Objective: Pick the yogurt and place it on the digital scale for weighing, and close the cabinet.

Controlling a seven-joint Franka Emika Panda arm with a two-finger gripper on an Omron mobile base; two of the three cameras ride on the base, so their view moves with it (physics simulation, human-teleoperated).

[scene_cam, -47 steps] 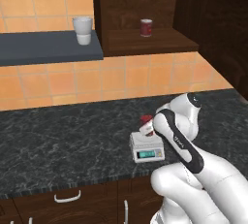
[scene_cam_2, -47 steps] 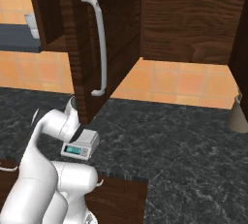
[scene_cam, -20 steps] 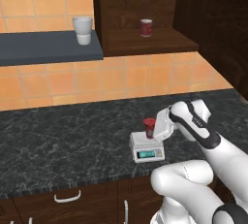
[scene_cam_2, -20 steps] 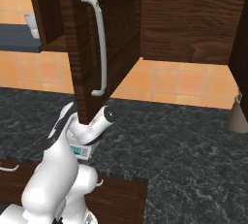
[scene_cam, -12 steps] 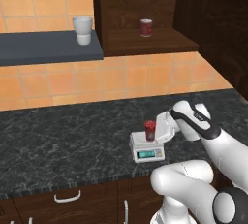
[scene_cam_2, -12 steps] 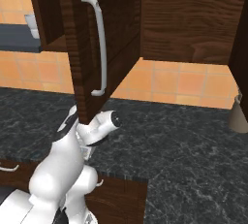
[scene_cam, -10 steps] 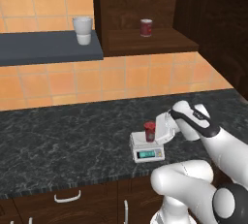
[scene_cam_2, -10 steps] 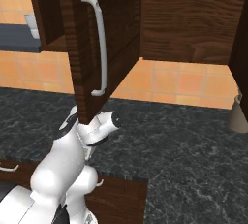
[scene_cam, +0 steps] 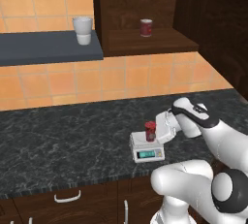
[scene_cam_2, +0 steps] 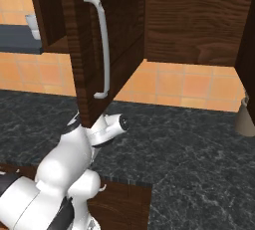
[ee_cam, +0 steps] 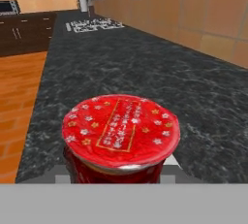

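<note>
Claw [scene_cam: 160, 132] sits low over the desk, right beside the yogurt [scene_cam: 150, 131], on the cup's right in left base view. Fingers blocked by the white hand body, so can't tell if claw is spread or closed, or whether it touches the cup.

Yogurt stands upright on the plate of the digital scale [scene_cam: 147, 148]; dark-red cup w/ brighter red top, narrower than the plate. Hand view looks down at its red patterned lid [ee_cam: 121, 129] from close up, w/ a pale strip of scale [ee_cam: 170, 162] showing beside and under it. Teal display on scale's sloped front faces the desk edge.

Scale rests on the dark speckled desk [scene_cam: 63, 140], near the front edge, above low cupboards w/ curved silver handles.

Cabinet [scene_cam: 145, 14] on the wall above is open: red can w/ pale top [scene_cam: 146, 27] on its shelf. Right base view has the cabinet door [scene_cam_2: 104, 45] swung out toward the camera, long silver bar handle [scene_cam_2: 102, 45] vertical on it, arm's white wrist just below door's lower edge.

White cup [scene_cam: 83, 30] on grey shelf [scene_cam: 43, 47] left of cabinet. Orange tile behind.
</note>
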